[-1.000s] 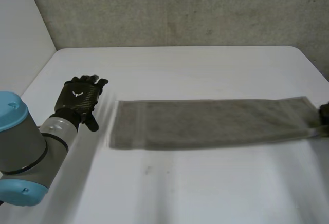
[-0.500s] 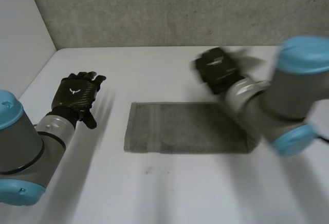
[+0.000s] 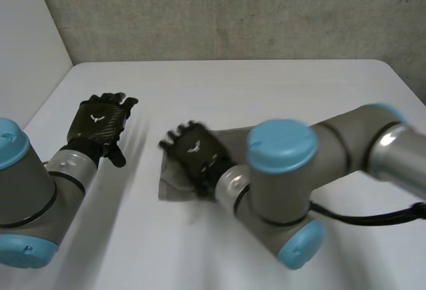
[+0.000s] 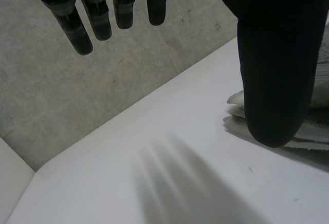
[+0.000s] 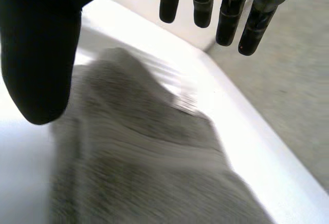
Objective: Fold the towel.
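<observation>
The grey towel point(image 3: 174, 185) lies folded on the white table point(image 3: 219, 90), mostly hidden under my right arm. My right hand point(image 3: 196, 153) hovers over the towel's left end, fingers straight and apart. In the right wrist view the towel point(image 5: 144, 172) lies rumpled under the palm, and the straight fingers point(image 5: 226, 18) and thumb hold nothing. My left hand point(image 3: 100, 122) rests open to the left of the towel, apart from it. In the left wrist view an edge of the towel point(image 4: 313, 131) shows beside that hand's thumb point(image 4: 277, 54).
My right arm point(image 3: 313, 170) reaches across the table's middle from the right, over the towel. A grey wall point(image 3: 233, 10) stands behind the table's far edge, and a white panel point(image 3: 26, 44) closes the left side.
The right hand swept from the far right edge to the left, carrying the towel's right end over onto its left part, then opened and let go. The left hand barely moved.
</observation>
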Robot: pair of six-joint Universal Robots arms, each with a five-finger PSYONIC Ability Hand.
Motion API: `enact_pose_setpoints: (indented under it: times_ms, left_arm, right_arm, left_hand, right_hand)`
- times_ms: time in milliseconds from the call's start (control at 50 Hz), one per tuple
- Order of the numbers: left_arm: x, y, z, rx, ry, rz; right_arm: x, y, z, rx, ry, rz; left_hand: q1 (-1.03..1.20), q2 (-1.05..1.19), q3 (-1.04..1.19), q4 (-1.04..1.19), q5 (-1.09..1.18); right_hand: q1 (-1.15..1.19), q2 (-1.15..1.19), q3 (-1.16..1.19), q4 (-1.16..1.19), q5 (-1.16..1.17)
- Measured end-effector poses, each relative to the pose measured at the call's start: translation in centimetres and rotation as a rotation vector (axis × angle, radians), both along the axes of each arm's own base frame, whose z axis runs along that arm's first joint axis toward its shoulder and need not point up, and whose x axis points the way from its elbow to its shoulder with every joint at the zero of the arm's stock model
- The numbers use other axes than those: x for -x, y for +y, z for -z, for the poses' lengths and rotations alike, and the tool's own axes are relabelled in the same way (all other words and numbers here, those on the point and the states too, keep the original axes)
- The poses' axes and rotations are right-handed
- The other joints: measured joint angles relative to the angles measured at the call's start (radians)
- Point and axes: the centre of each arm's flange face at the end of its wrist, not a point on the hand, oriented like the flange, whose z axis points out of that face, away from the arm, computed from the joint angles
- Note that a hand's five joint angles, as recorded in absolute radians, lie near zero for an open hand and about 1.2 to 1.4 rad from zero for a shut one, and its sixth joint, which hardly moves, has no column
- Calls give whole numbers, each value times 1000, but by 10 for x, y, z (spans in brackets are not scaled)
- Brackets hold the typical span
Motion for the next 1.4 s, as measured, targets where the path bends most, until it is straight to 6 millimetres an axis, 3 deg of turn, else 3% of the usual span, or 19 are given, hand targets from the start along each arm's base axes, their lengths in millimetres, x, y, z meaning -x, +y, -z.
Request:
enact_pose_setpoints:
  times_ms: [80,180,220,280,360,540,660,760,940,1000,1100,1160,1220,1300,1400]
  left_arm:
    - [2,2,-1,2,1,6]
    - [4,3,-1,2,2,13]
    - [7,6,-1,3,2,24]
    - [8,7,-1,3,2,31]
    - [11,10,-1,2,2,40]
    - [14,13,0,1,2,52]
    - [14,13,0,0,1,52]
    - [14,13,0,-1,1,52]
    - [13,13,0,-2,1,50]
    - [13,13,-1,1,2,50]
    - [12,13,-5,12,5,48]
    - [11,13,-8,21,8,44]
    - [10,13,-11,31,12,39]
    - [8,13,-15,42,16,34]
    - [7,13,-17,48,18,32]
  right_arm:
    - [31,-21,-20,-13,-24,111]
    - [52,-29,-23,-38,-20,173]
    - [87,-38,-14,-92,9,264]
    - [105,-41,-6,-120,28,311]
    - [132,-48,8,-149,49,386]
    - [161,-69,34,-109,37,486]
    - [161,-80,44,-62,44,495]
    - [157,-86,39,-30,35,488]
    - [132,-94,10,14,-51,438]
    - [112,-89,-3,18,-88,382]
    - [59,-65,-16,24,-131,213]
    - [18,-41,-8,11,-136,79]
    - [-6,-21,8,-15,-120,-8]
    - [-25,1,36,-64,-83,-97]
    - [-31,13,53,-103,-56,-141]
  left_hand:
    - [0,0,0,0,0]
    - [0,0,0,0,0]
    - [0,0,0,0,0]
    - [0,0,0,0,0]
    - [0,0,0,0,0]
    - [0,0,0,0,0]
    - [0,0,0,0,0]
    - [0,0,0,0,0]
    - [0,0,0,0,0]
    - [0,0,0,0,0]
    - [0,0,0,0,0]
    - [0,0,0,0,0]
    - [0,0,0,0,0]
    - [0,0,0,0,0]
    - [0,0,0,0,0]
  right_hand:
    - [-2,0,0,-2,-2]
    - [-2,0,0,-2,-2]
    - [-2,0,-3,-2,-2]
    - [15,4,2,1,1]
    - [359,262,269,250,235]
    - [1072,916,916,894,849]
    - [1134,963,970,958,914]
    - [1141,963,970,959,920]
    - [1146,963,970,959,924]
    - [1147,963,970,959,929]
    - [1148,963,973,961,932]
    - [1147,963,973,961,933]
    - [1148,963,973,961,934]
    - [1148,963,973,961,934]
    - [1148,963,973,961,934]
